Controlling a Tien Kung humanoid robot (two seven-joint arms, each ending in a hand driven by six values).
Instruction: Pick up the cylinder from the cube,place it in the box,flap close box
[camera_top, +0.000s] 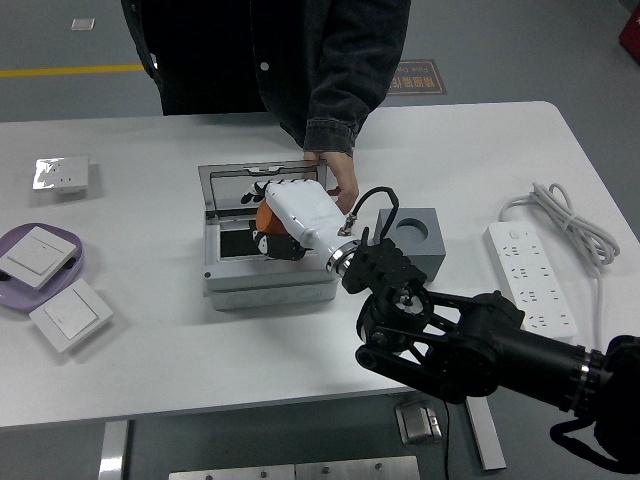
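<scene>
My right hand (272, 232), white-shelled with black fingers, hangs over the open grey box (268, 283), opened around an orange cylinder (263, 216). Only a sliver of orange shows beside the shell. The box's lid (240, 184) stands up at the back. At the lid's right corner rests a person's hand (343, 186), reaching in from the far side. Right of the box sits the grey cube (410, 240), its round top hole empty. No left arm appears in the frame.
A white power strip (530, 272) with its coiled cable (565, 218) lies at the right. On the left are a purple tray (68, 243) holding a switch plate, another switch plate (70, 316) and a wall socket (61, 174). The person's dark jacket (290, 55) fills the far edge.
</scene>
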